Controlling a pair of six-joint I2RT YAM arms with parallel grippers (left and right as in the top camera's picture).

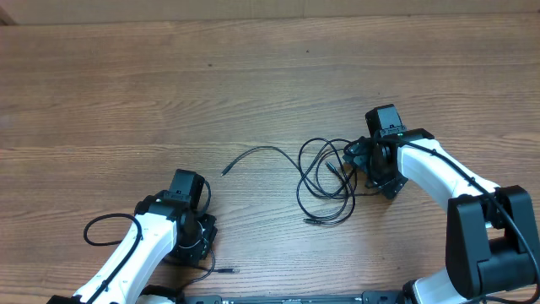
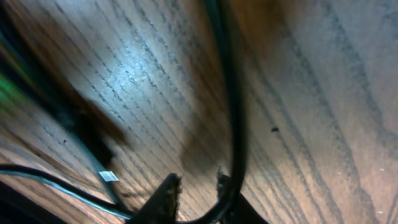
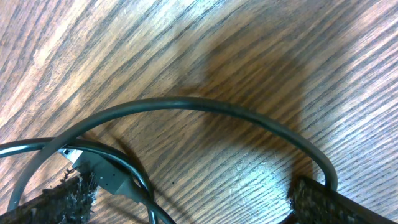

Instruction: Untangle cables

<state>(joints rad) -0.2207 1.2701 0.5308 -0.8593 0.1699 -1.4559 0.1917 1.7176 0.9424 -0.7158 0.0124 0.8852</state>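
Mostly a knot, with one cord apparently pulled clear.
One thin black cord with a small plug tip [image 1: 221, 271] lies by my left jaws, which sit narrow and low on the brown wooden bench [image 1: 253, 76]. Can't tell if they're pinching it. The other thin black cables [image 1: 325, 181] loop over each other beside my right jaws, spread wide around one strand [image 3: 205, 104]. I'd guess most of the job's left.

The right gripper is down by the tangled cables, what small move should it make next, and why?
Probably close the right gripper on the cable strand arching between its open jaws, then ease it away from the tangle, whose loops cross one another beside it in the overhead view.
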